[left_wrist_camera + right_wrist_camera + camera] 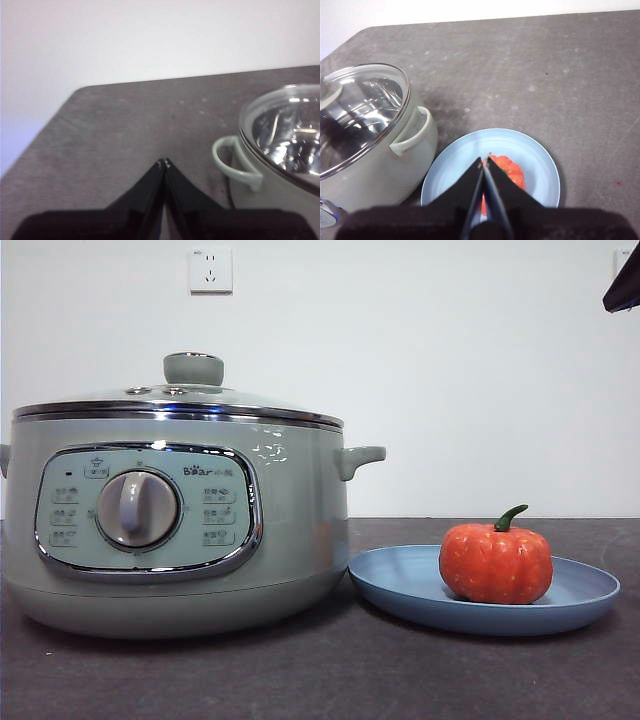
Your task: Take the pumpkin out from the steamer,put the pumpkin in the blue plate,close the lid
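The orange-red pumpkin (496, 562) with its green stem sits in the blue plate (400, 585), to the right of the sage-green steamer (290, 540). The glass lid (190, 400) with its green knob rests shut on the steamer. My right gripper (485, 160) is shut and empty, held high above the plate (450, 170) and pumpkin (512, 171). My left gripper (164, 163) is shut and empty, raised above bare table beside the steamer's side handle (232, 162). The lid shows in both wrist views (290, 135) (360, 110).
A dark grey table (330, 680) carries everything, against a white wall with a socket (210, 270). A black arm tip (625, 282) shows at the top right corner of the front view. The table's rounded corner (80, 92) lies beyond the left gripper.
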`<state>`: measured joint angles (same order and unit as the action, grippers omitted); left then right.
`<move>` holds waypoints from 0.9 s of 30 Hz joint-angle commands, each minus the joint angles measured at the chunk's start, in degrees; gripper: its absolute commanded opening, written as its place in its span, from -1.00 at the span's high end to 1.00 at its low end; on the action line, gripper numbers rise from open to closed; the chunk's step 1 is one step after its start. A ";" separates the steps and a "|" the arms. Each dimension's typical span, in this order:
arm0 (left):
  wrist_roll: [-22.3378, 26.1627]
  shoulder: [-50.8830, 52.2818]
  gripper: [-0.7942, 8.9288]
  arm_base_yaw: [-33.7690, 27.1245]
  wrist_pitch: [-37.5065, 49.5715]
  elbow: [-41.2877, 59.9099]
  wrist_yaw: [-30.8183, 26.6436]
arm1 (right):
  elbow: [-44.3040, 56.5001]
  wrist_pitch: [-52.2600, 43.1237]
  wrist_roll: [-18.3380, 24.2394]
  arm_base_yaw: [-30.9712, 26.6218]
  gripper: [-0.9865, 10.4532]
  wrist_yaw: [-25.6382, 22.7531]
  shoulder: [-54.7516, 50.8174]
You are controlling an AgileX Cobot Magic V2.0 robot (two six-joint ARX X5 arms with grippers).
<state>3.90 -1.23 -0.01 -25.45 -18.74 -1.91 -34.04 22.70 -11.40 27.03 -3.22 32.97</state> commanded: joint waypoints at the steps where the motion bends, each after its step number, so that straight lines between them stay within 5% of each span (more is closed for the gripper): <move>1: -1.01 0.33 0.84 -0.50 3.69 3.91 0.92 | 0.50 -0.31 -0.61 0.00 0.83 -0.15 -0.15; 27: -8.39 1.16 0.84 -1.07 12.31 17.64 2.03 | 0.50 -0.22 -0.61 -0.02 0.83 -0.17 -0.13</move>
<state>-3.75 -0.25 -0.84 -13.56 -2.15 0.19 -34.04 22.72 -11.40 27.03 -3.22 32.97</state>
